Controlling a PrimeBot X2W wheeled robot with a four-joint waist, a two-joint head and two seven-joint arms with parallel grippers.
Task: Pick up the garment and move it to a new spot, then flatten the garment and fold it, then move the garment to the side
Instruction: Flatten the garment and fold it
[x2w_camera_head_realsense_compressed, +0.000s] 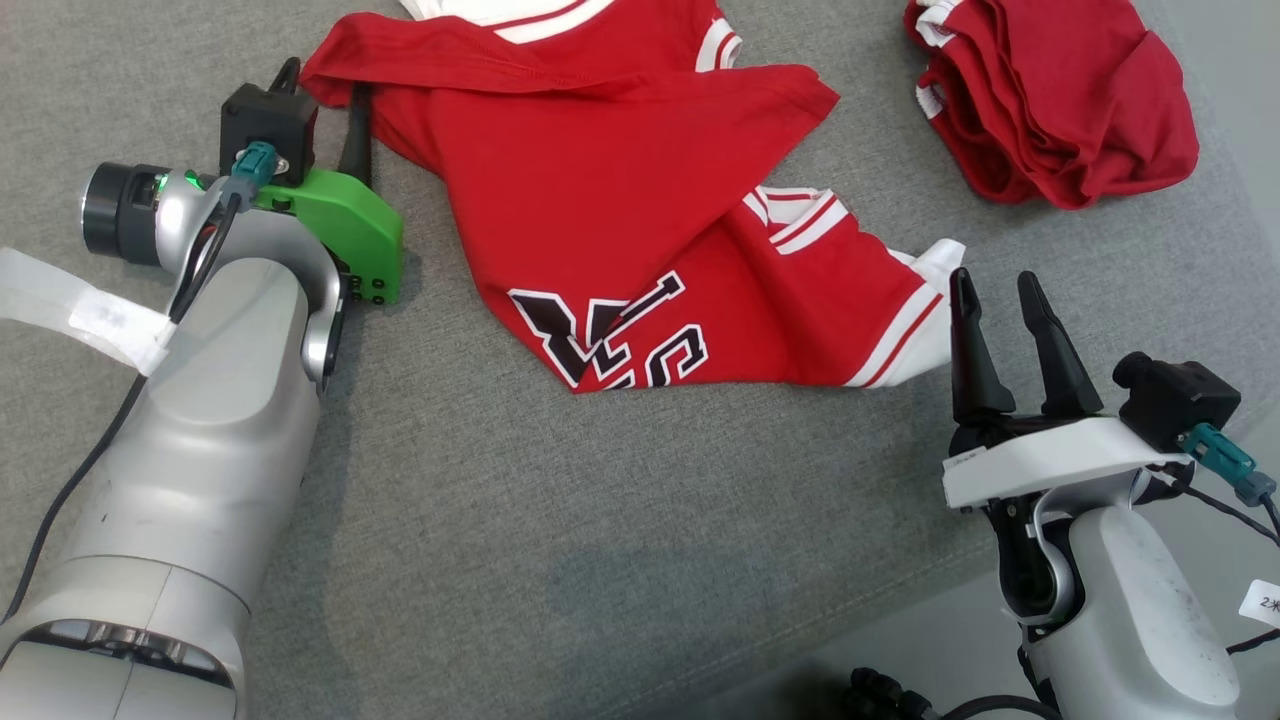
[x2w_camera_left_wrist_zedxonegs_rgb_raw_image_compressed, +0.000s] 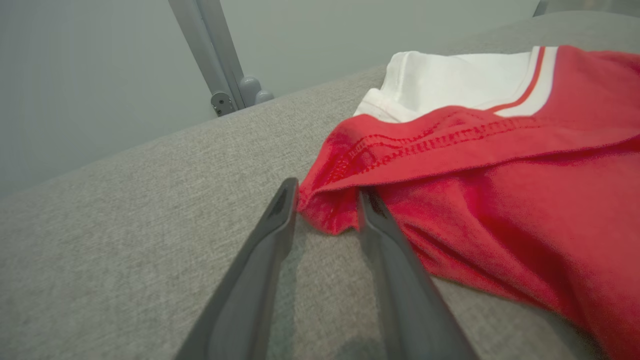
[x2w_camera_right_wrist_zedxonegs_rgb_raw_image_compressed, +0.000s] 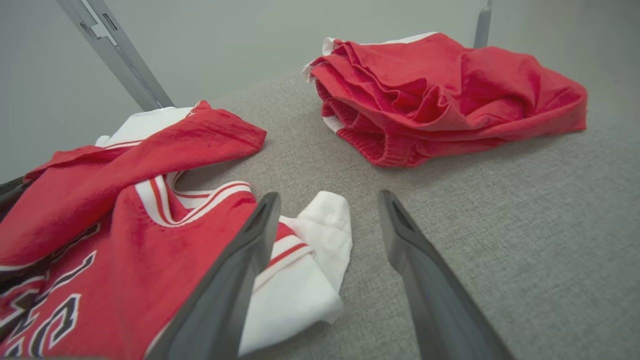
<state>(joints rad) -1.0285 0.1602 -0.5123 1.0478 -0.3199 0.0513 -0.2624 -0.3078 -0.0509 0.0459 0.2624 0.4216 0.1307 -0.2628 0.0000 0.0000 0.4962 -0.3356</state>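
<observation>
your left gripper (x2w_camera_head_realsense_compressed: 325, 88) sits at the far-left corner of the red garment (x2w_camera_head_realsense_compressed: 600, 180), low on the grey cloth-covered surface (x2w_camera_head_realsense_compressed: 600, 560). in the left wrist view its fingers (x2w_camera_left_wrist_zedxonegs_rgb_raw_image_compressed: 262, 260) stand apart with the stitched hem corner bunched between the tips. you cannot tell from here whether they press it. the garment lies rumpled across the middle of the surface, with a red flap folded over its far half. its black-and-white lettering (x2w_camera_head_realsense_compressed: 600, 335) faces up near the front edge, and a white-trimmed sleeve (x2w_camera_head_realsense_compressed: 925, 300) points toward your right side. your right gripper (x2w_camera_head_realsense_compressed: 995, 290) has its jaws wide apart and empty, tips just beside that sleeve's white end. a second red garment (x2w_camera_head_realsense_compressed: 1060, 100) lies bunched in a heap, well apart at the far right.
</observation>
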